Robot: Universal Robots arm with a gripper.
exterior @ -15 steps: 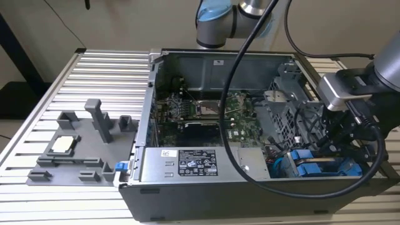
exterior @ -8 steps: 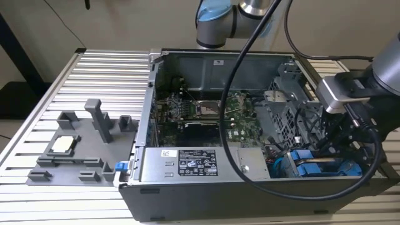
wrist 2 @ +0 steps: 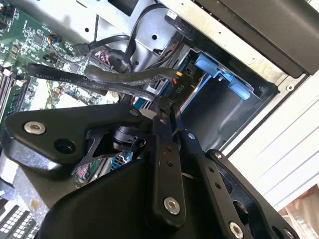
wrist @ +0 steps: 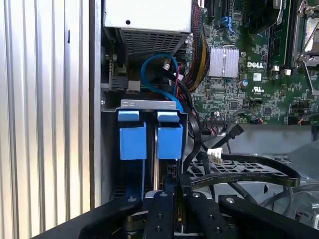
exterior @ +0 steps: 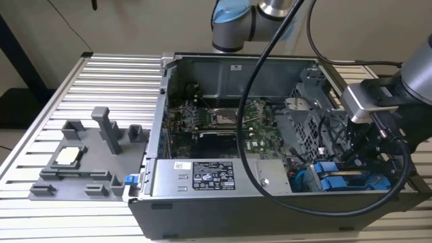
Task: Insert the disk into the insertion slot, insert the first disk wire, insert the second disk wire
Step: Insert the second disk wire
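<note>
Gripper [wrist: 174,193] fingers stand almost together, pinching a small black wire plug [wrist: 172,171] just short of the disk [wrist: 169,142]. In the second wrist view the gripper [wrist 2: 167,115] tips meet on the same plug [wrist 2: 178,88], which carries a few white letters. A black wire runs off from the plug toward the motherboard [wrist: 239,89].

The disk sits in the insertion slot [wrist: 149,103], a grey metal cage in the case [exterior: 202,212] corner at the exterior view's lower right. Two blue frames lie side by side in the cage. The gripper lines up with the one nearer the motherboard, and the other frame [wrist: 132,140] is next to the case wall. I cannot tell whether the plug already touches the disk. In the exterior view the blue frames [exterior: 335,182] show below the arm [exterior: 418,76].

Writing shows in several places. A white label [exterior: 212,178] with dense black print is stuck on the power supply [exterior: 270,177], along the case's near wall. A smaller white sticker [exterior: 236,67] sits on the far wall. The motherboard bears a white maker's logo beside a finned heat sink [wrist: 224,62]. A flat black cable [wrist: 249,172] has a line of white print along it.

The case lies open on a ribbed table [exterior: 108,86], and a grey fixture [exterior: 81,167] stands near the table's edge at the exterior view's left.
</note>
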